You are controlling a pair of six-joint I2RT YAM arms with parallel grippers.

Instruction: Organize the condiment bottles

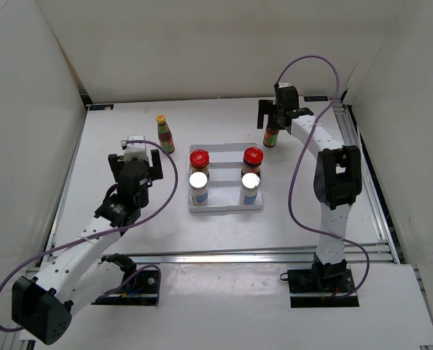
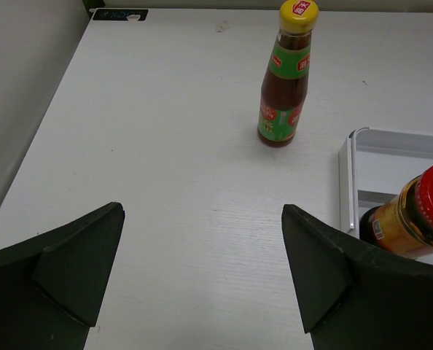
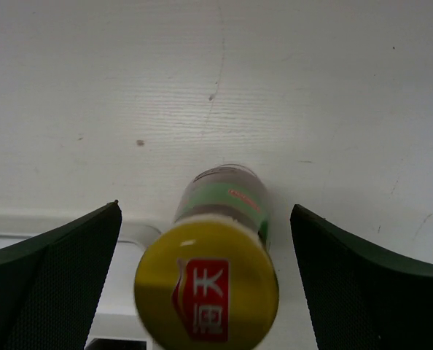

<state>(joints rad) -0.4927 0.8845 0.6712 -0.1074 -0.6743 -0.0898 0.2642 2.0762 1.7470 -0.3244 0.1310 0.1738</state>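
A white ridged tray [image 1: 225, 208] holds two dark red-lidded jars [image 1: 199, 158] [image 1: 252, 155] at its far end and two silver-topped shakers [image 1: 198, 182] [image 1: 251, 182] at its near end. One slim red-sauce bottle [image 1: 165, 133] stands on the table left of the tray; it also shows in the left wrist view [image 2: 286, 80]. My left gripper [image 1: 135, 154] [image 2: 202, 207] is open and empty, near of that bottle. The second slim bottle [image 1: 272, 135] [image 3: 213, 281] stands just beyond the tray's far right corner. My right gripper [image 1: 275, 117] [image 3: 205, 206] is open above it, its fingers either side, not touching.
White walls enclose the table on the left, back and right. The left red-lidded jar [image 2: 413, 215] and the tray's corner [image 2: 348, 182] lie close to my left gripper's right finger. A cable loops over the right arm.
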